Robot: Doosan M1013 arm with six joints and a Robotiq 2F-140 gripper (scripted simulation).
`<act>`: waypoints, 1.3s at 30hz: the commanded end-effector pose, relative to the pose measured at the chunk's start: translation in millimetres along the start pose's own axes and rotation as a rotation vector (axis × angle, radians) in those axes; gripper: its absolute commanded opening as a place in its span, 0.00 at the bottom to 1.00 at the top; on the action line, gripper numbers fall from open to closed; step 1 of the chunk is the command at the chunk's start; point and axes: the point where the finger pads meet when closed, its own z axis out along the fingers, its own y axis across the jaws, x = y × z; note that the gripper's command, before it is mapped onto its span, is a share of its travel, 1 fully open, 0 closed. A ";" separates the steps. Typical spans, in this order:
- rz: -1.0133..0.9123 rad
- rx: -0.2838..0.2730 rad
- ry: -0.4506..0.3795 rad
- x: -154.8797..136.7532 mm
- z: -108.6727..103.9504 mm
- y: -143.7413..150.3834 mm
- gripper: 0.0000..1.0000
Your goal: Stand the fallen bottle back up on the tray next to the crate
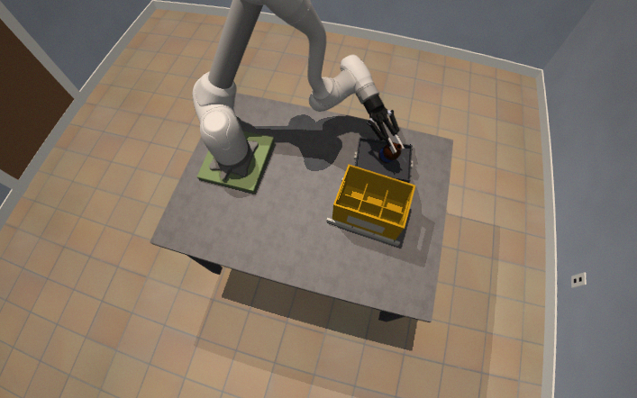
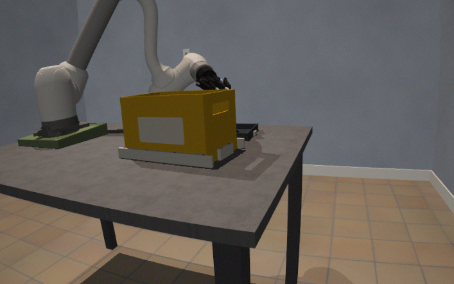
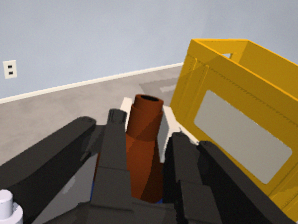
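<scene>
A brown bottle (image 1: 391, 151) (image 3: 141, 152) is gripped between my gripper's fingers over the dark tray (image 1: 404, 170) (image 2: 246, 126) behind the yellow crate (image 1: 373, 202) (image 2: 177, 121) (image 3: 240, 123). In the wrist view the bottle's open neck points up and away from the camera. My gripper (image 1: 393, 143) (image 3: 144, 115) is shut on the bottle's body. In the exterior view the crate hides the bottle, and the gripper with its dark fingers shows above the crate's rim.
The crate has inner dividers and stands on a pale base plate (image 2: 167, 157). The arm's green base (image 1: 235, 165) (image 2: 63, 135) is at the table's left. The tray lies near the table's far right edge.
</scene>
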 end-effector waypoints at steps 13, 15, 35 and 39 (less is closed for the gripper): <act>-0.002 0.002 0.000 -1.7 1.5 -0.1 0.10; -0.002 0.002 0.000 -1.7 1.5 -0.1 0.10; -0.002 0.002 0.000 -1.7 1.5 -0.1 1.00; -0.002 0.002 0.000 -1.7 1.5 -0.1 1.00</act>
